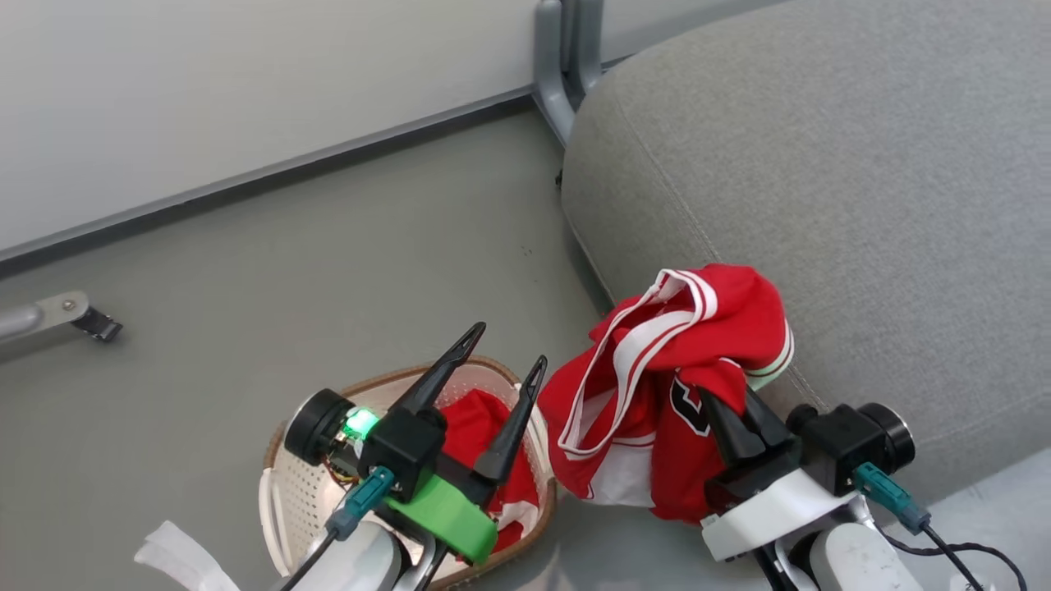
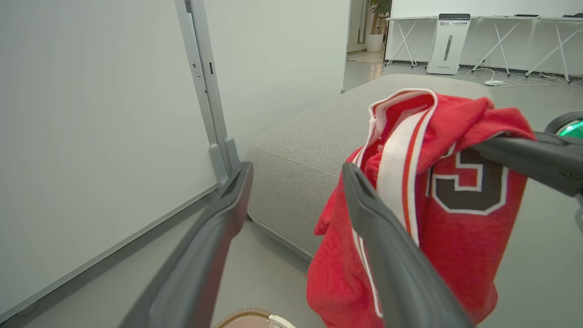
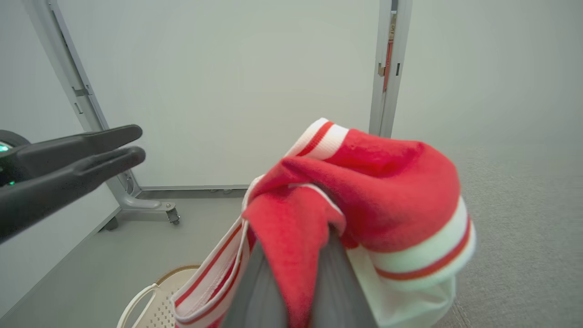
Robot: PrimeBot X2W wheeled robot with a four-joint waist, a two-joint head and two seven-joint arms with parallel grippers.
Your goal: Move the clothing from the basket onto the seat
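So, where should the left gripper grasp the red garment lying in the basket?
Probably pinch the raised fold of the red garment, coming down from above: it lies bunched inside the basket, whose walls block a sideways approach. The open left gripper hangs over it.

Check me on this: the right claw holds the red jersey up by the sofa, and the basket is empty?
Not empty. The head view shows another red garment lying in the basket, beneath the open left gripper. The right gripper does hold the jersey up by the sofa.
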